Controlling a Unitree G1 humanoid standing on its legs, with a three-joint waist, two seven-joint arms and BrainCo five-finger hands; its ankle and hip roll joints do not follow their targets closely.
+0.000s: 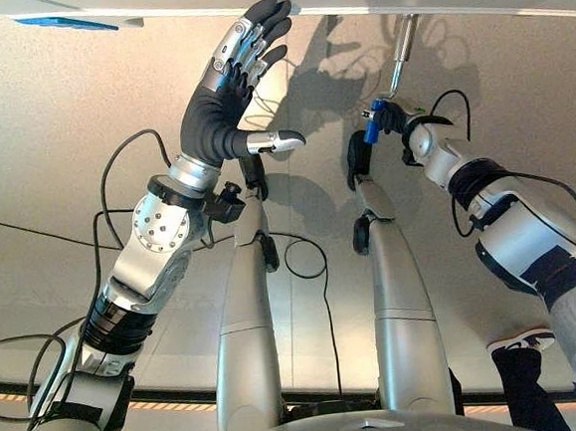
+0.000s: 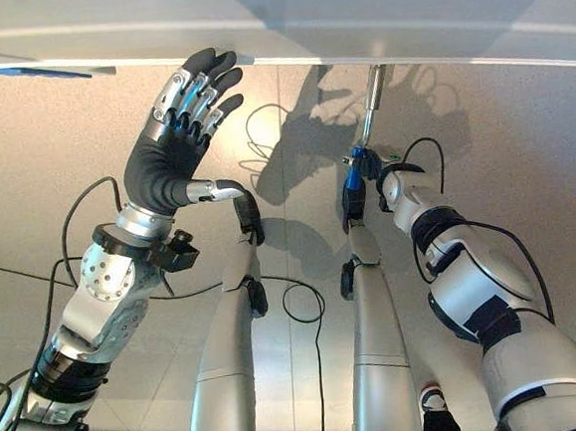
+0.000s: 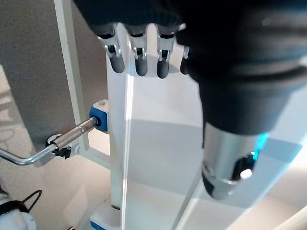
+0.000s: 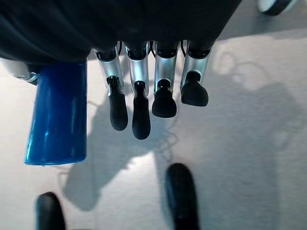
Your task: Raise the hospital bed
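Your right robot hand [image 1: 392,119] is down at the blue handle [image 1: 370,131] of the bed's crank, just beneath the bed's edge; in its wrist view the handle [image 4: 56,115] sits by the thumb side while the fingers [image 4: 139,112] hang fairly straight beside it, so you cannot tell whether it actually has a hold. The metal crank rod [image 2: 370,107] runs from that handle up to the white hospital bed frame [image 2: 373,24], which spans the far side of your view above a pale, smooth floor [image 1: 53,144]. Your left robot hand [image 2: 169,155] is raised near the bed's edge, fingers straight and spread, thumb stuck out sideways, holding nothing. From the left wrist you see the crank rod [image 3: 72,137] entering a blue socket [image 3: 100,120] on a white post of the frame. A person's dark shoe [image 1: 522,342] shows on the floor by your right arm.
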